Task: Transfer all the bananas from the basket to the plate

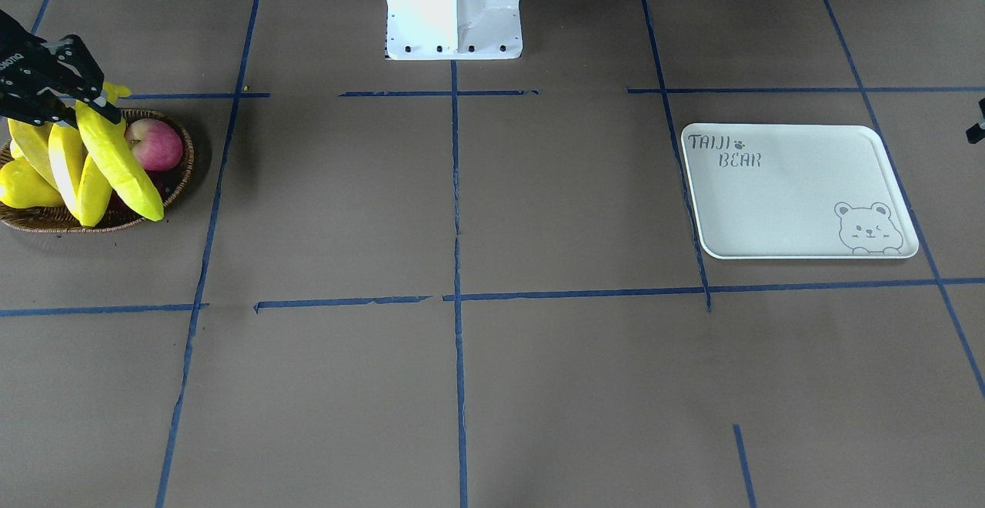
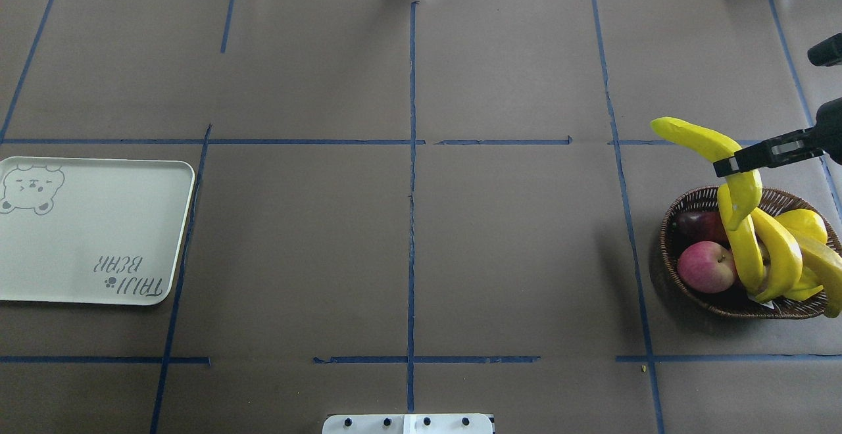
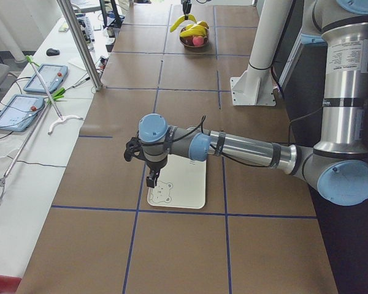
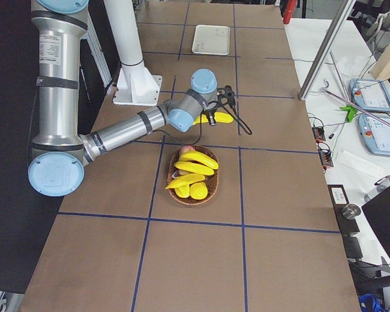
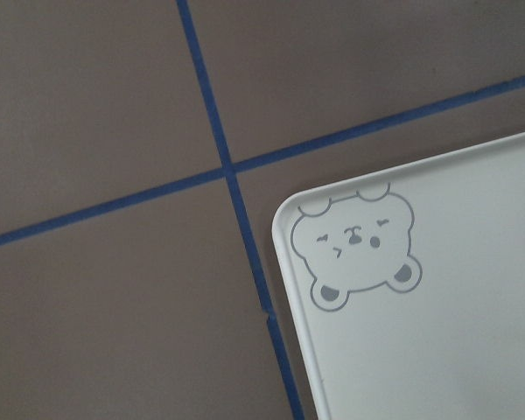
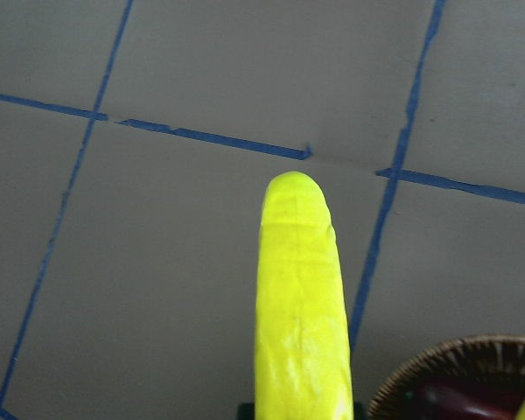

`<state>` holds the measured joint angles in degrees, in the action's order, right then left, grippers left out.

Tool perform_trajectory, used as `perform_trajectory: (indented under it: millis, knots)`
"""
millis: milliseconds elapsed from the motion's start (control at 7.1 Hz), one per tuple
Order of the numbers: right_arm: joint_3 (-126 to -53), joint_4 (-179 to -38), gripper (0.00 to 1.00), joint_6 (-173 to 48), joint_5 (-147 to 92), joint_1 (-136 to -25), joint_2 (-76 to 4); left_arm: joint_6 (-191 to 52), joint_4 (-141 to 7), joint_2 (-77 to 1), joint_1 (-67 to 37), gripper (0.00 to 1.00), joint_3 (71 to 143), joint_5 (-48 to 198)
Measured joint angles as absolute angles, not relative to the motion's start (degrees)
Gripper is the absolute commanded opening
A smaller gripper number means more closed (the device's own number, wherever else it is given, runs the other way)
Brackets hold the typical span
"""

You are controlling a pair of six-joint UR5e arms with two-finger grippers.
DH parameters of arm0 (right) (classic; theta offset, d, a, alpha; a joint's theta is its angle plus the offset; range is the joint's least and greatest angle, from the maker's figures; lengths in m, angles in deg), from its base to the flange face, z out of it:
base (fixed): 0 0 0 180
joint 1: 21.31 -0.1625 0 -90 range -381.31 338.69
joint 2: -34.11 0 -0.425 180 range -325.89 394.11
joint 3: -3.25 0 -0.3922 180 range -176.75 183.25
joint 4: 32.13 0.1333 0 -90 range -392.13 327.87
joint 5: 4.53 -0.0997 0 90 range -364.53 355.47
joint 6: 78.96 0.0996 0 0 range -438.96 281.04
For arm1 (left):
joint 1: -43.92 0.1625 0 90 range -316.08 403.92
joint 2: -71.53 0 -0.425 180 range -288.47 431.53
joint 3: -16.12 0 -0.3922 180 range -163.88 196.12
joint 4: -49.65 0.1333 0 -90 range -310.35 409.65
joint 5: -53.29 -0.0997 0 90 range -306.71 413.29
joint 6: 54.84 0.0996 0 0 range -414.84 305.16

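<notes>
My right gripper (image 2: 730,166) is shut on one banana (image 2: 697,141) and holds it lifted above the far side of the wicker basket (image 2: 664,244). The right wrist view shows this banana (image 6: 302,315) pointing away over the table, with the basket rim (image 6: 455,367) below. Three more bananas (image 2: 746,250) lie in the basket. The white plate (image 2: 99,230) lies on the other side of the table with nothing on it. My left gripper (image 3: 151,179) hovers over the plate's bear corner (image 5: 359,249); I cannot tell whether it is open or shut.
The basket also holds a red apple (image 2: 705,266), a dark fruit (image 2: 697,223) and a stubby yellow pear (image 2: 808,223). The robot's white base (image 1: 454,8) stands at mid table. Blue tape lines cross the brown table cover.
</notes>
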<state>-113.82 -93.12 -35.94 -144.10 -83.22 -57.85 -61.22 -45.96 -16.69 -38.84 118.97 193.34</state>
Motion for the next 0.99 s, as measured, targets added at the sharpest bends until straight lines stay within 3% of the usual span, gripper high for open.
perform_trajectory:
  millis: [564,986]
  knots:
    - [-112.7,-89.6,0.0,-19.9,-137.1,-74.8,-49.2,-96.8,-72.4,-18.0,-25.5,1.0,121.3,199.2]
    - [-110.9,-84.5,0.0,-9.1,-131.1,-70.5,-43.0,-117.6,-76.9,-27.8,-14.2,1.0,122.6,199.2]
